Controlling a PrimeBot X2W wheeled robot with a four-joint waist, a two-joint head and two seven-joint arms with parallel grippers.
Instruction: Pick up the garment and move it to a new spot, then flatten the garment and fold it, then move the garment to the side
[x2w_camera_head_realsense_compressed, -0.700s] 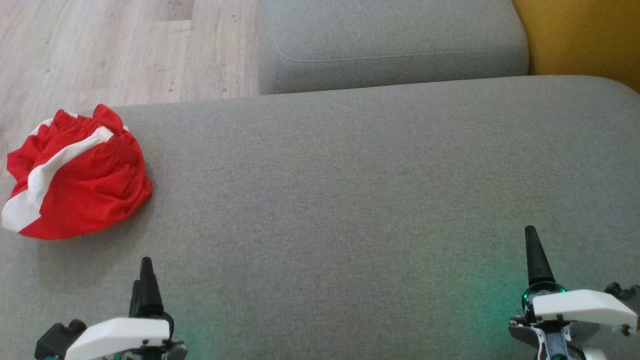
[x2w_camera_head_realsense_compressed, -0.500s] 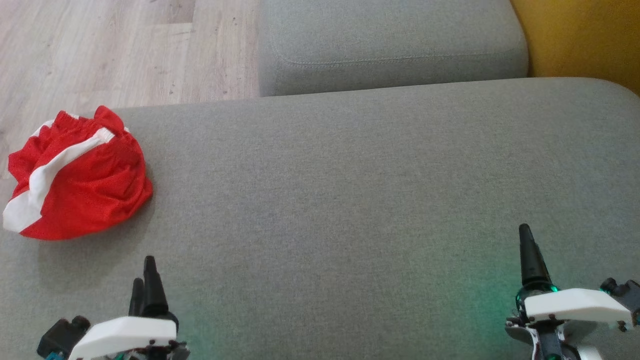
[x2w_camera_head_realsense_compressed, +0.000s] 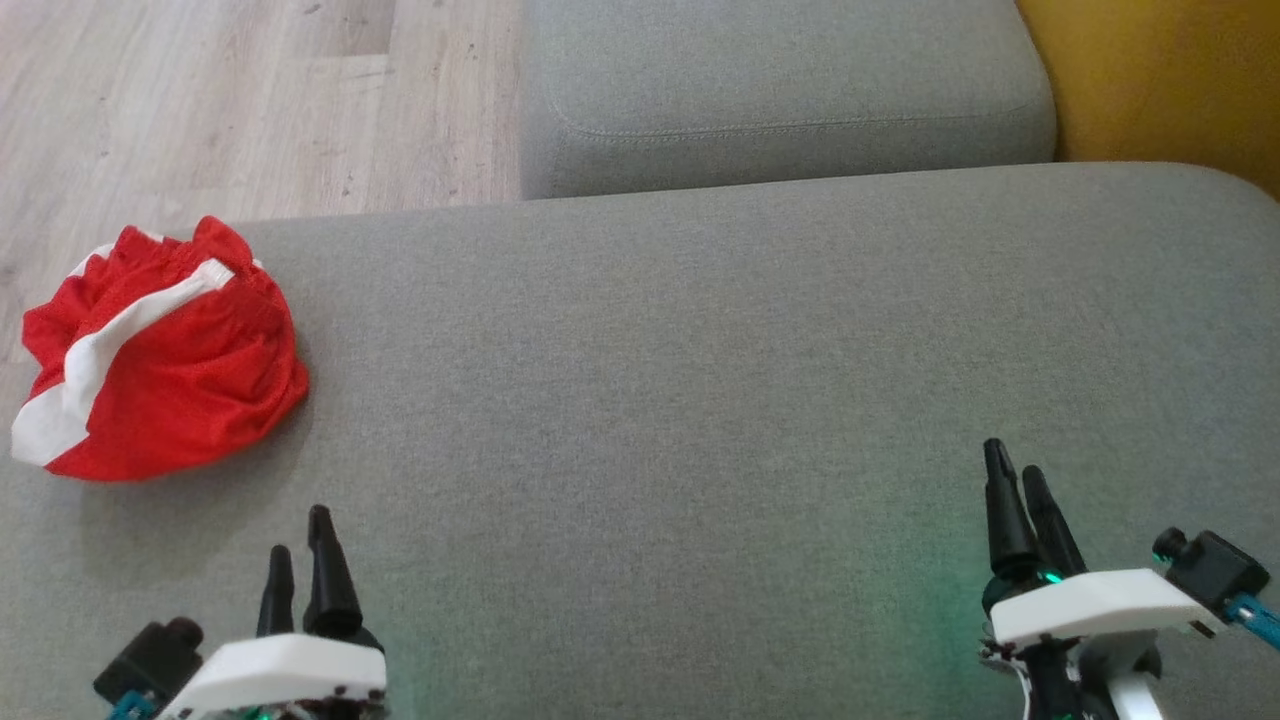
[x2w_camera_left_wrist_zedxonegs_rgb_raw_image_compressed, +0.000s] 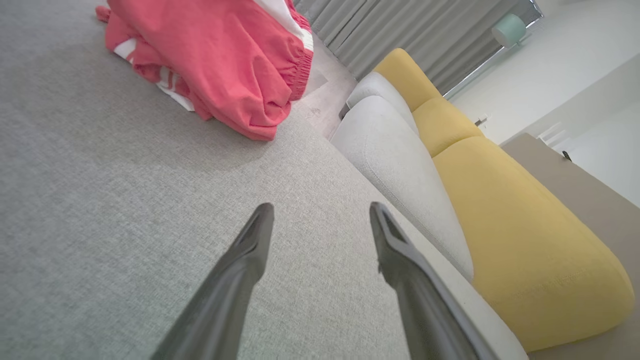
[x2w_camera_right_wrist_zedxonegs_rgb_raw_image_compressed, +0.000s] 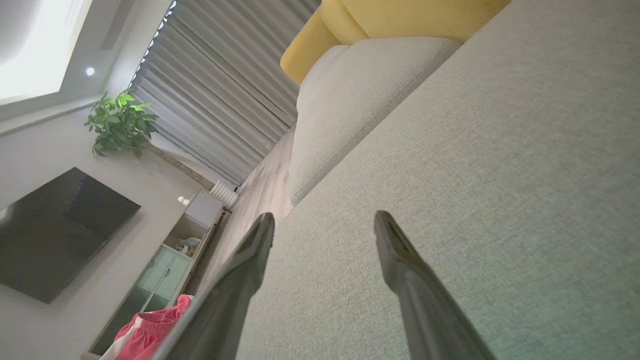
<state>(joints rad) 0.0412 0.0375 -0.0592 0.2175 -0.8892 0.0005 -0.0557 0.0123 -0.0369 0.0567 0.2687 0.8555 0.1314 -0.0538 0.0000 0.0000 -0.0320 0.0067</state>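
Head view looks down on a broad grey fabric cushion (x2w_camera_head_realsense_compressed: 700, 350), and the crumpled red mesh garment with a white stripe (x2w_camera_head_realsense_compressed: 160, 360) lies bunched in a heap at its far left edge. The heap's outer side seems to reach over the cushion's rim toward the pale wooden floor (x2w_camera_head_realsense_compressed: 200, 100), though the angle leaves that unsure. The left gripper (x2w_camera_head_realsense_compressed: 300, 532) hovers at the lower left, nearer the robot than the garment and apart from it, its two dark fingers pointing up the view. The right gripper (x2w_camera_head_realsense_compressed: 1011, 458) sits at the lower right, well apart from the garment, over bare cushion. A second grey cushion (x2w_camera_head_realsense_compressed: 780, 90) lies beyond the broad one, with a yellow cushion (x2w_camera_head_realsense_compressed: 1150, 80) to its right. Left wrist view has that arm's fingers (x2w_camera_left_wrist_zedxonegs_rgb_raw_image_compressed: 240, 270) spread with a clear gap and nothing between them, the garment lying ahead and to the upper left on the grey fabric. Right wrist view likewise has its fingers (x2w_camera_right_wrist_zedxonegs_rgb_raw_image_compressed: 410, 280) parted and empty above the cushion; a corner of the red garment peeks in at the bottom left, and grey curtains (x2w_camera_right_wrist_zedxonegs_rgb_raw_image_compressed: 225, 75), a leafy green plant (x2w_camera_right_wrist_zedxonegs_rgb_raw_image_compressed: 117, 125) and a dark flat screen (x2w_camera_right_wrist_zedxonegs_rgb_raw_image_compressed: 55, 230) stand in the room beyond.
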